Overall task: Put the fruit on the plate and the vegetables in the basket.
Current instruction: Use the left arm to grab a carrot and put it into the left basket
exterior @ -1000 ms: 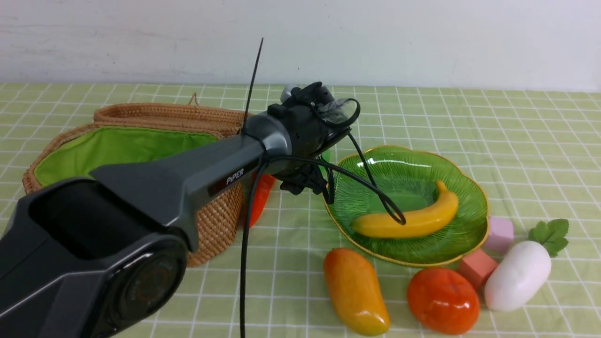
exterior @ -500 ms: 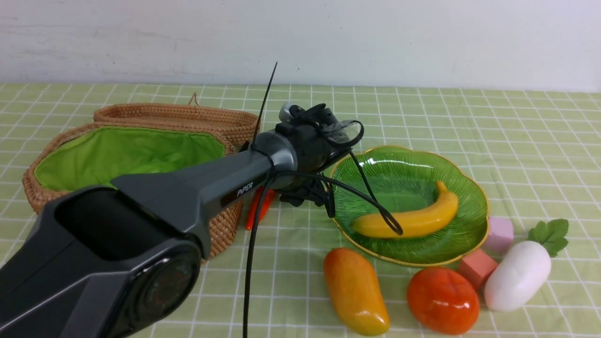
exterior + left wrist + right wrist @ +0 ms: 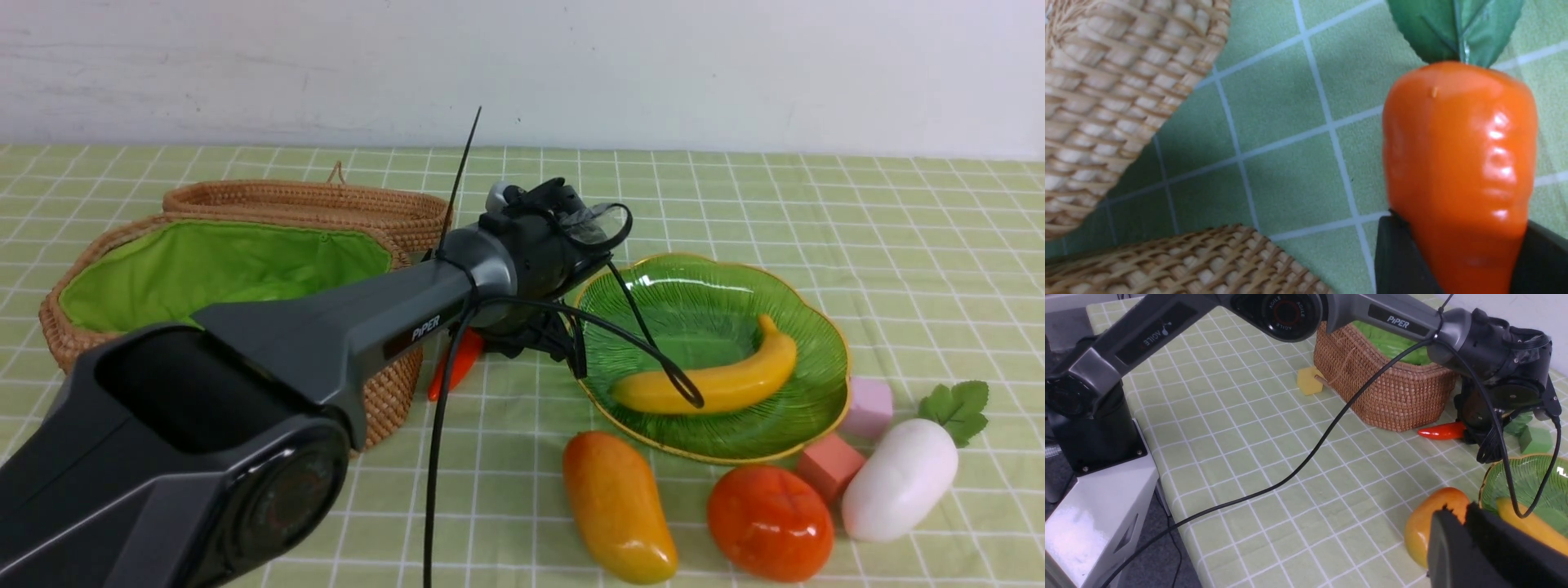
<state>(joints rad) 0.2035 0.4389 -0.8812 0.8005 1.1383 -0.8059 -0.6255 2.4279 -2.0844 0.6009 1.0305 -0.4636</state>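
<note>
Lowered since a second ago, the left arm (image 3: pixel 343 327) reaches forward past the basket (image 3: pixel 388 400) with its wrist bent down. The left gripper (image 3: pixel 1461 249) has narrowed to roughly half-open, pads against both flanks of the carrot (image 3: pixel 1457 143), which lies on the tablecloth (image 3: pixel 1290 163) just beside the basket's wall. The carrot looks hard, light and glossy (probably slippery), so a hold on the thicker body seems safer than on the tapering tip.

Carrot (image 3: pixel 1439 431) beside basket (image 3: pixel 1392 396) — left arm (image 3: pixel 1396 318) above
</note>
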